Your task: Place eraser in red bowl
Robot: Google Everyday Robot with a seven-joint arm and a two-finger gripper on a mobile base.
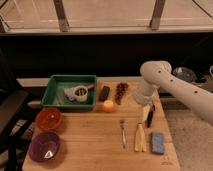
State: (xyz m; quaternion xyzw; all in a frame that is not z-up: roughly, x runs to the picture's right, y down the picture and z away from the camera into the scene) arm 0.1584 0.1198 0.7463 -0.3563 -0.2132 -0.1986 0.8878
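Planks of pale wood form the table (pixel 90 147), which stands before a dark wall band with metal-framed windows above it. Speckled grey floor (pixel 192 132) shows to the right of the table.

A green tray (pixel 51 92) sits at the table's far left, with a white cup-like item (pixel 76 93) inside it. The red bowl (pixel 49 118) stands just in front of the tray on the left edge, and a purple bowl (pixel 45 146) stands nearer the camera, just beside it. Along the near right lie a fork (pixel 122 132), a bunch of yellow bananas and a blue-grey pad (pixel 158 142). A small orange ball (pixel 108 105) rests near the tray's front right corner, and a brown clustered object (pixel 121 92) lies toward the far edge.

The eraser (pixel 104 93) lies flat on the table just right of the tray, between it and the brown object, well apart from the red bowl. The white arm (pixel 175 85) reaches in from the right and bends down; its gripper (pixel 146 112) hangs over the table's right side, next to a thin black pen (pixel 150 118). The eraser lies to the gripper's left and farther back, not touching it. Whether the gripper is open or closed cannot be told.
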